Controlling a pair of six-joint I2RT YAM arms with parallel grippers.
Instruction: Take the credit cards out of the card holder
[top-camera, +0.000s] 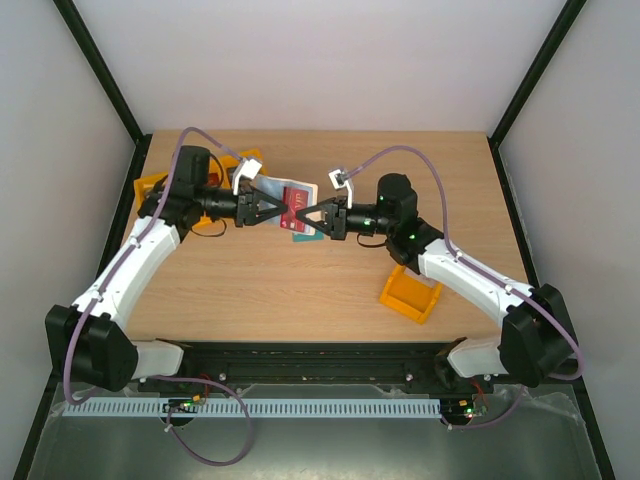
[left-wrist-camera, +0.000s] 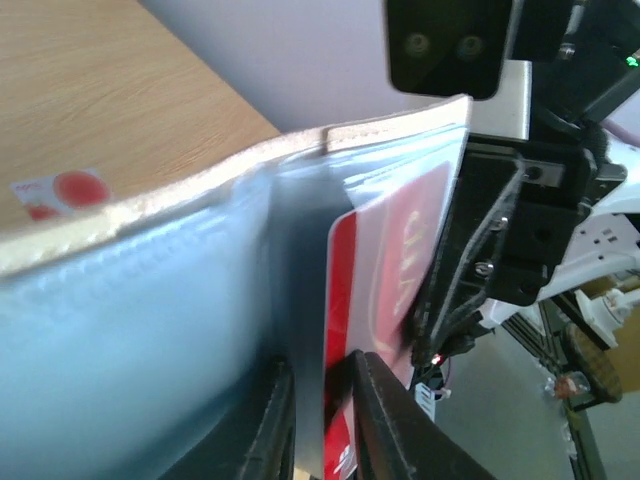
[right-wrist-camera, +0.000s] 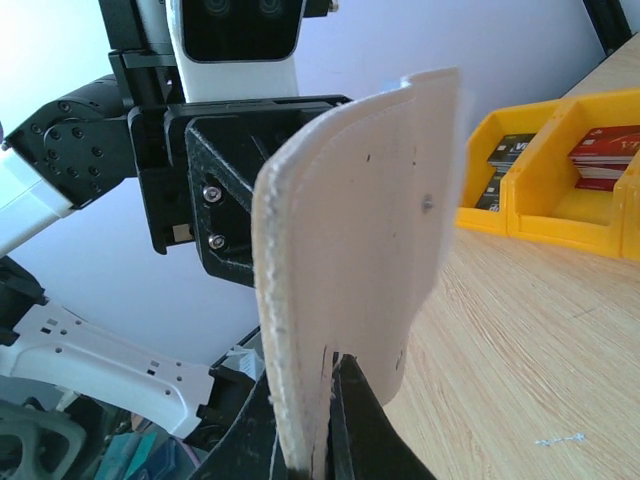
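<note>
Above the surface (top-camera: 300, 290), near its far edge, two arms hold the cream card holder (right-wrist-camera: 350, 250) upright between them. The right jaws clamp its edge. The left jaws sit narrow around a red card (left-wrist-camera: 385, 250) in its sleeve, perhaps gripping it.

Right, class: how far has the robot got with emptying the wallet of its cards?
Done: the white card lies on the table. In hand: the right hand grips the wallet while the left hand straddles the red card, not yet out of its sleeve. Left: pulling it free; whether the teal card below is out, I cannot tell.
</note>
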